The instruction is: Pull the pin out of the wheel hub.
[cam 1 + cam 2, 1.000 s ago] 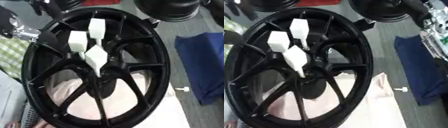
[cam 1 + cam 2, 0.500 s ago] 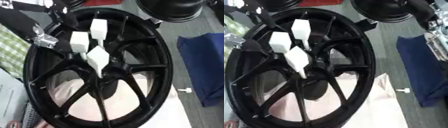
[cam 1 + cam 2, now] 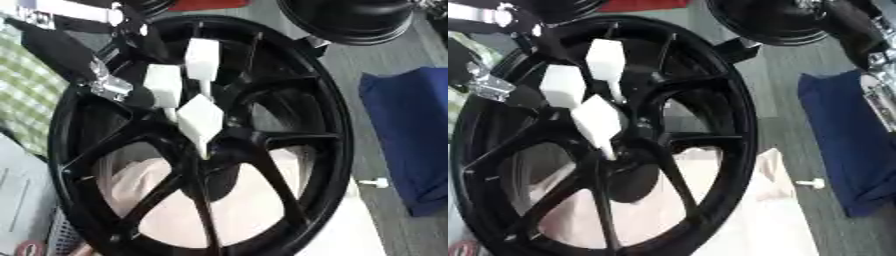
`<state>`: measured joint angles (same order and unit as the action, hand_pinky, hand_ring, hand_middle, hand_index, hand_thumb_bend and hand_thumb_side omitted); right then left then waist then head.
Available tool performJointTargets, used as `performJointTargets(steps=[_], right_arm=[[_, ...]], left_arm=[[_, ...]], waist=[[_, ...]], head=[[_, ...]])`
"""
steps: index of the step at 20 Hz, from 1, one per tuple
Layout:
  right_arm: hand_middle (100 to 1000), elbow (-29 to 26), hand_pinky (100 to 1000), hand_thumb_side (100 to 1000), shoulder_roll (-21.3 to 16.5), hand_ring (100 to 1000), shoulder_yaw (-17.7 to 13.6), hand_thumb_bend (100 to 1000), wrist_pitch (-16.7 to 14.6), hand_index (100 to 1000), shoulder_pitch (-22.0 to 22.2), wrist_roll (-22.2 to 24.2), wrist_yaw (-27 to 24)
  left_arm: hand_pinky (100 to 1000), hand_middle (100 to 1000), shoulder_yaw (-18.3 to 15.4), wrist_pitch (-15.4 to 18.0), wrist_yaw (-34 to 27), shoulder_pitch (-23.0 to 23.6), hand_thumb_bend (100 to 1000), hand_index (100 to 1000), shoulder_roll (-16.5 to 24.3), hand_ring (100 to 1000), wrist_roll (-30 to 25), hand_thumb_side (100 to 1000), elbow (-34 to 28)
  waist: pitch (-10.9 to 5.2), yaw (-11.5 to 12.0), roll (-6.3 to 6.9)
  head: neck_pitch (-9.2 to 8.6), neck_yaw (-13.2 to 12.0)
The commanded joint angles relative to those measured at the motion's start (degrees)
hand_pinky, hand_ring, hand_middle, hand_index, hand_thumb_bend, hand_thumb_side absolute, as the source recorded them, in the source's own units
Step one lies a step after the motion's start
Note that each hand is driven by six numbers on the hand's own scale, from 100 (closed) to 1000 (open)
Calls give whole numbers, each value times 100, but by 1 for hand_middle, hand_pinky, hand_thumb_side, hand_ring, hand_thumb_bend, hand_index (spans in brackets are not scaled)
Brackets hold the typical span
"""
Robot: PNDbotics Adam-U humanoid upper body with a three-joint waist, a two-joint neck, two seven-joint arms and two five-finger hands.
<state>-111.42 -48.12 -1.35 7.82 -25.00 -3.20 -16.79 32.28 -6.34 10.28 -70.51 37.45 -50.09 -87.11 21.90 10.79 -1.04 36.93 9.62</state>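
My left hand (image 3: 83, 62) is in at the upper-left of the wheel, over the rim and the outer ends of the spokes; it shows as black links and a silver joint, and I can't tell if its fingers are spread or curled. It sits just beside the leftmost white pin head (image 3: 164, 86) but contact isn't clear. My right hand (image 3: 868, 45) shows in the right eye view and slightly in the left, at the top-right edge, black with silver parts, well apart from the wheel; finger state can't be read there either. Three white pins stand in the hub area: the leftmost block, a taller one (image 3: 201, 60) above it, and a diamond-looking one (image 3: 201, 120) lowest, its stem running down to the hub centre (image 3: 214, 150). All three are seated. The black wheel hub (image 3: 337, 125) lies tilted on a pinkish-white cloth (image 3: 236, 210). A second black wheel (image 3: 350, 20) sits at the top. A blue cloth (image 3: 411, 135) lies to the right, with a small white piece (image 3: 378, 183) just beside its lower edge.
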Motion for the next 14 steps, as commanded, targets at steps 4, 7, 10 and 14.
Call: performJointTargets(steps=[4,7,10,14], right_arm=[[556,-36,880,603,-105,752,-27,100,-4,680,-76,40,-3],[556,-39,881,606,-94,752,-20,100,1,680,-81,52,5],[556,-35,882,610,-83,753,-18,100,5,680,-84,55,8],[556,-33,882,615,-70,753,-17,100,5,680,-83,60,6]], left_arm=[[827,821,-83,77,82,-68,537,882,30,885,32,627,64],[826,815,-86,87,48,-70,539,881,0,885,48,625,108],[825,793,-77,120,-21,-78,526,878,-25,885,44,629,115],[823,777,-79,198,-19,-79,493,874,-43,883,61,621,140]], waist=[[-34,-34,-2],[15,-50,-3],[50,-59,0],[70,-74,7]], head=[[-114,-78],[-125,-96],[-130,-113],[-144,-132]])
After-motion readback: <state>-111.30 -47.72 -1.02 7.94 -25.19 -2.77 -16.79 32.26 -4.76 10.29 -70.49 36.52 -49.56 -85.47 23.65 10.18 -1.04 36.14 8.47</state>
